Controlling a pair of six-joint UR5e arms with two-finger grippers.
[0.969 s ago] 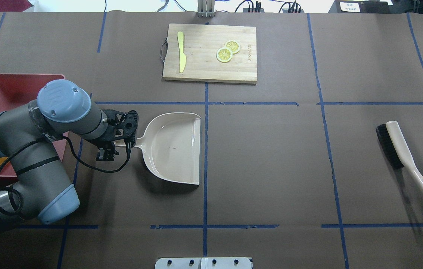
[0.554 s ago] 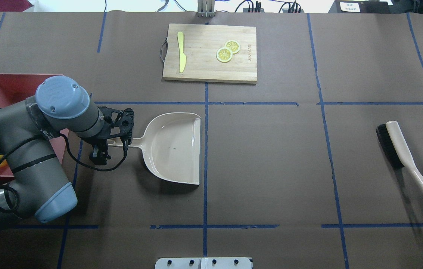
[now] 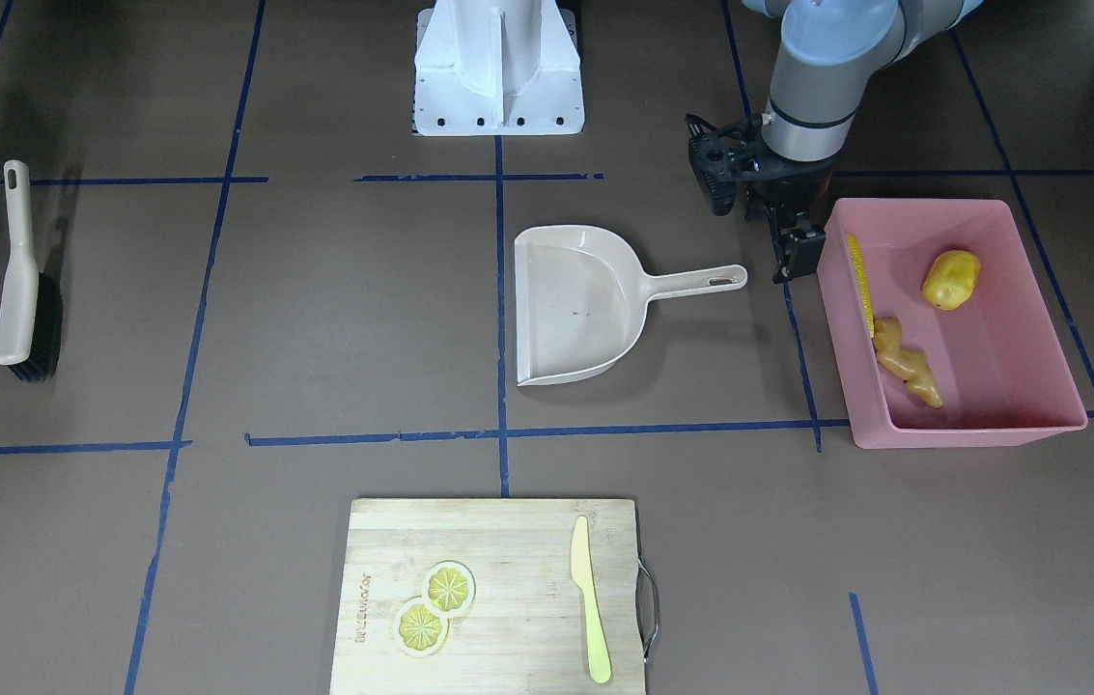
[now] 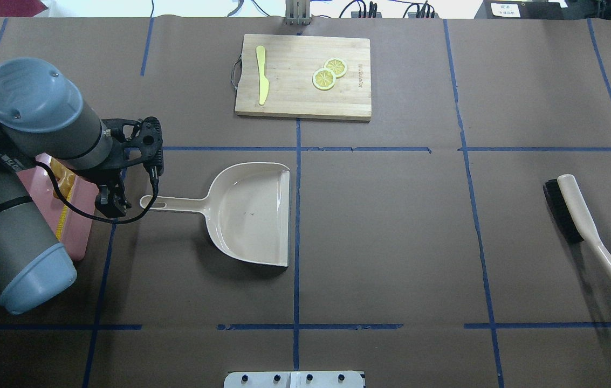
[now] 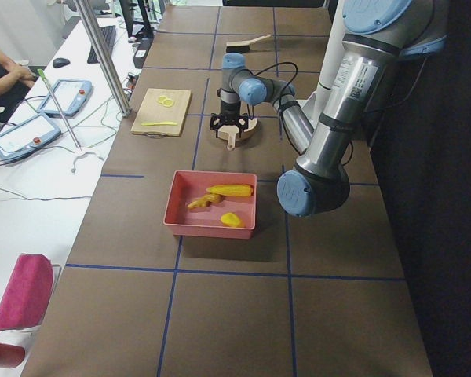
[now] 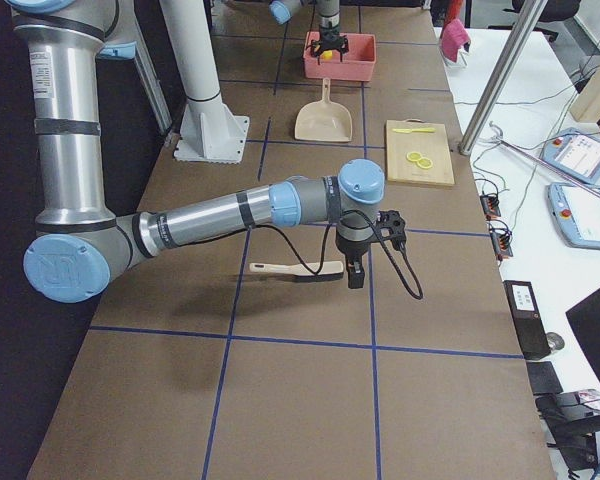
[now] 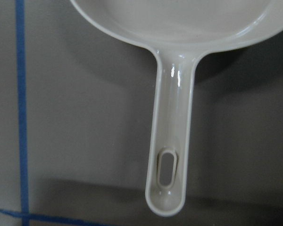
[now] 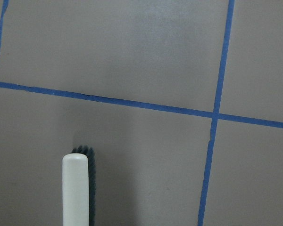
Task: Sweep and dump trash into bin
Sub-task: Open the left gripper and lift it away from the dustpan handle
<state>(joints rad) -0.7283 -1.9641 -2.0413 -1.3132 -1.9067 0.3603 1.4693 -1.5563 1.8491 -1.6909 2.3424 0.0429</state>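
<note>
Trash: three pieces, all lying inside the bin (image 3: pixel 967 430), none on the table (image 3: pixel 315 319). One corn cob (image 3: pixel 860 280) lies along the inner wall on the dustpan side. One ginger root (image 3: pixel 906 362) sits at the corn's end, touching it or nearly so. One potato (image 3: pixel 950 279) rests apart from both, nearer the bin's middle. By the look these are hard, light toy pieces. The corn and potato are smooth and apt to roll; the ginger is knobbly and likely to stay put. Poor things to pinch, better pushed with bristles into a pan and tipped out. With all three in the bin, the job reads as done. One dustpan (image 3: pixel 585 304) lies flat and empty just beside the bin, its handle pointing at it; the handle is the place to grasp. The left gripper (image 3: pixel 791 253) hangs between handle end and bin rim, holding nothing; its jaws are wide open. One brush (image 3: pixel 25 280) lies well apart at the far end. The right gripper (image 6: pixel 355 268) hovers beside it, jaw state unreadable. One cutting board (image 3: pixel 498 594) carries two lemon slices (image 3: pixel 435 603) and one knife (image 3: pixel 590 598).
</note>
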